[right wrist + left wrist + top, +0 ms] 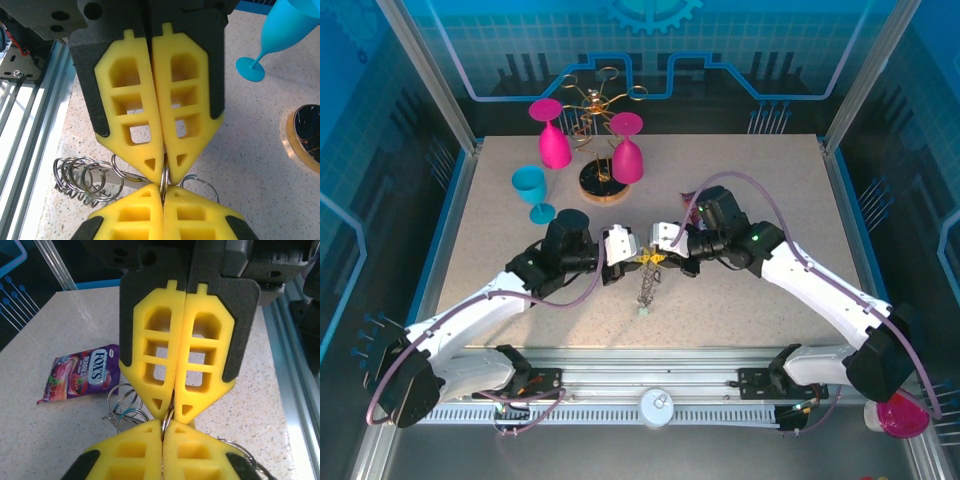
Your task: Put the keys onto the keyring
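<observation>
Right, both of my grippers are closed and meet tip to tip over the middle of the table (770,200). The left gripper (172,412) and the right gripper (164,167) each pinch what looks like the same thin wire loop at the edge of the keyring (648,283). The rest of the keyring hangs from that pinch, and its lower end is clear of the table. In the right wrist view, more of its loops fan out like a coil just beside my fingertips. A small pale tag at the bottom end, seen from above, is probably one of the keys (643,311). I cannot make out the others.

I expect the keyring to be light but awkward to handle. It is stiff, springy wire, smooth and slippery against the yellow pads, and it swings freely from a single pinch. I think the best hold is flat across one loop, close to the hoop, so it cannot twist. The keys are tiny and would skate on the table, so I would take each by its plastic tag rather than the metal.

The only writing I can read is on a purple sweet packet (82,372) lying on the table near the rings. It says "FOX'S" and "BERRIES". I can read no writing on the grippers.
</observation>
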Controlling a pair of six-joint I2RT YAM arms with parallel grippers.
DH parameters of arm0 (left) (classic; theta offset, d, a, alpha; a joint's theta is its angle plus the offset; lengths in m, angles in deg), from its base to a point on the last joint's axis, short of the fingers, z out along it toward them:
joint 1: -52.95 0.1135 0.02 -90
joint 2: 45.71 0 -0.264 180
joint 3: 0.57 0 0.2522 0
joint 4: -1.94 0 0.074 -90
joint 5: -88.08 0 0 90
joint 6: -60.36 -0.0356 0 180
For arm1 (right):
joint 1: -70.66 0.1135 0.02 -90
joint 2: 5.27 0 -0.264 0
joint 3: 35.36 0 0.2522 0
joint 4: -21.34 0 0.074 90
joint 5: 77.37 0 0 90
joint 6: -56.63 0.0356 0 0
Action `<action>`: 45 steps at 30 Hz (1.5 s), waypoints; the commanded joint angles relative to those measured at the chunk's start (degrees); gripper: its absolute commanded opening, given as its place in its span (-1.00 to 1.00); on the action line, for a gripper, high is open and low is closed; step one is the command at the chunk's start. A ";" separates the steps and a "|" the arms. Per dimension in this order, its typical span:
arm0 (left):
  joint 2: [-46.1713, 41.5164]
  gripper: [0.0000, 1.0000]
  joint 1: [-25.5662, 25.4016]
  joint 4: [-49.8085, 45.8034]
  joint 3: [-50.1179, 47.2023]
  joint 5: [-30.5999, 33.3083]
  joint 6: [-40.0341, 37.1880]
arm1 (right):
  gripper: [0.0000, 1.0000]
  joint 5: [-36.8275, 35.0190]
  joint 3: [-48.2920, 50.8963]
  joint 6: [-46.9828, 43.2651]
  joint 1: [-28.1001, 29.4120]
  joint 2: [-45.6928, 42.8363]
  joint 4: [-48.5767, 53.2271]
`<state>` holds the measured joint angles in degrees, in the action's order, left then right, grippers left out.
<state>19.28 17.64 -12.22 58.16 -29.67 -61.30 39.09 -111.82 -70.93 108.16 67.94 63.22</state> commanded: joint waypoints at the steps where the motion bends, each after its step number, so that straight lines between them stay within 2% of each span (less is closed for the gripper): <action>1: 0.57 -1.00 -0.01 -1.75 2.06 -2.12 -1.65 | -1.00 2.28 -2.48 1.67 1.47 -0.88 -1.53; 2: 0.14 -1.00 0.03 -1.08 1.47 -2.39 -1.60 | -0.96 2.41 -1.70 3.67 0.88 -1.59 -2.82; 5: -2.03 -1.00 0.12 5.80 -2.34 -1.19 0.35 | -0.28 2.77 2.67 9.68 -1.70 -4.92 -6.75; 7: -3.13 -1.00 0.14 10.63 -4.65 -0.69 1.89 | -0.16 1.64 6.38 12.56 -2.89 -7.37 -8.99; 11: -3.78 -1.00 0.10 17.32 -7.50 -0.54 5.28 | -0.11 -0.62 12.77 16.10 -3.14 -10.41 -13.50; 15: -4.16 -1.00 0.07 19.72 -8.49 -0.12 6.84 | -0.12 0.46 16.57 18.72 -3.06 -10.66 -18.31; 22: -4.33 -1.00 0.07 21.27 -9.15 -0.38 7.79 | -0.18 2.42 17.69 21.53 -3.09 -7.83 -24.68; 31: -4.02 -1.00 0.16 25.16 -10.19 0.65 10.43 | -0.18 5.76 18.22 22.52 -2.95 -6.94 -28.37; 33: -4.07 -1.00 0.22 27.00 -10.72 1.09 11.67 | -0.26 4.87 17.99 22.40 -2.95 -6.81 -28.36; 37: -4.01 -1.00 0.18 31.06 -11.78 2.30 14.80 | -0.64 2.82 17.50 22.11 -2.95 -7.01 -27.93; 41: -3.83 -1.00 0.26 35.00 -12.89 2.23 17.74 | -0.93 0.53 16.27 20.41 -2.96 -7.34 -24.66; 45: -3.50 -1.00 0.30 37.80 -13.15 1.79 19.75 | -1.00 -0.55 15.60 18.48 -1.90 -6.04 -22.20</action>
<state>16.46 17.64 17.59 45.18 -27.64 -44.53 40.07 -94.55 -50.34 105.51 61.14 37.97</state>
